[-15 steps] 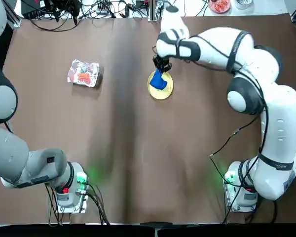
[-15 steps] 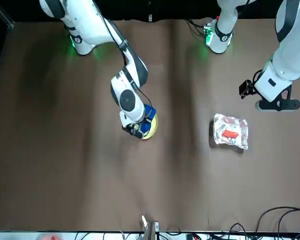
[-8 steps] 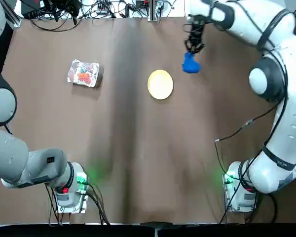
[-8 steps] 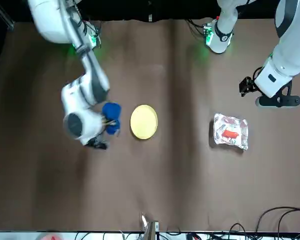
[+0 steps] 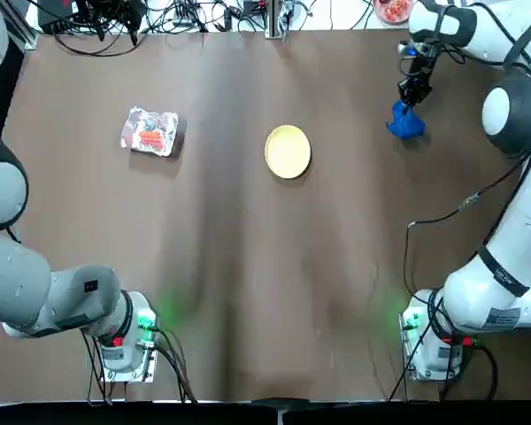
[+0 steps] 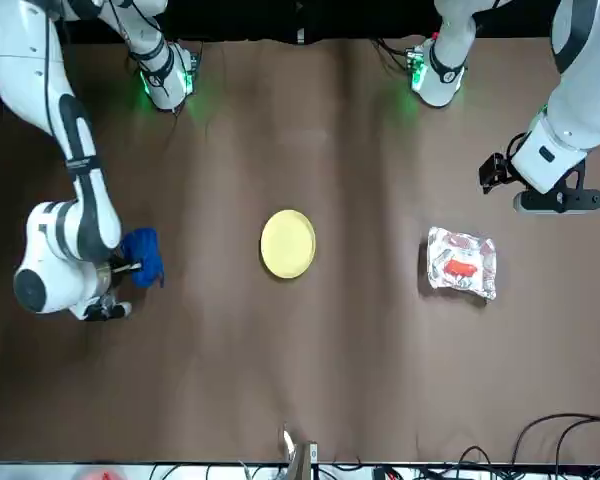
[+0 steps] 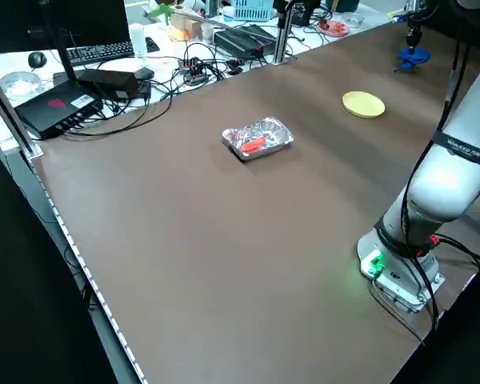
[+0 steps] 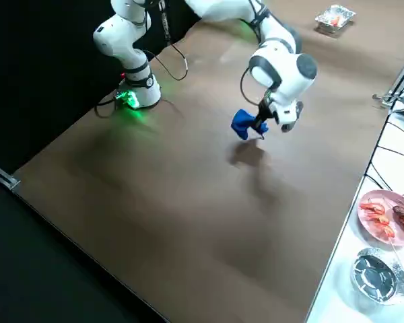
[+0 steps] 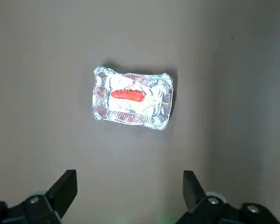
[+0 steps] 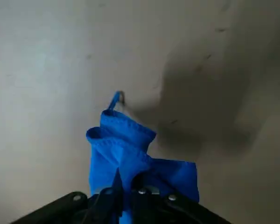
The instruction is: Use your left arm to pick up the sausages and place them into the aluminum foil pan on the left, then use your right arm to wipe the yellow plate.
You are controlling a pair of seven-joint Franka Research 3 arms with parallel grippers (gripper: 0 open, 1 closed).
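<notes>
One orange-red sausage (image 9: 128, 95) lies in the aluminum foil pan (image 9: 100, 77) at the table's left, also seen from overhead as the sausage (image 5: 150, 135) in the pan (image 5: 171, 119). High above the pan my left gripper (image 9: 129, 186) hangs open and empty. The yellow plate (image 5: 288, 151) sits bare at mid-table. Far right, near the back edge, my right gripper (image 5: 413, 93) is shut on a blue cloth (image 5: 405, 124). That cloth (image 8: 242, 124) dangles just above the table, well away from the plate (image 6: 287, 243).
Cables and electronics (image 5: 115, 18) line the far edge. A pink dish of food (image 8: 384, 215) and a foil cup (image 8: 374, 272) stand beyond that edge at the right. Arm bases with green lights (image 5: 128, 341) (image 5: 429, 341) occupy the near corners.
My right gripper lifted the blue cloth off the yellow plate and carried it to the far right of the table. The plate now lies uncovered. The left arm has not moved.
</notes>
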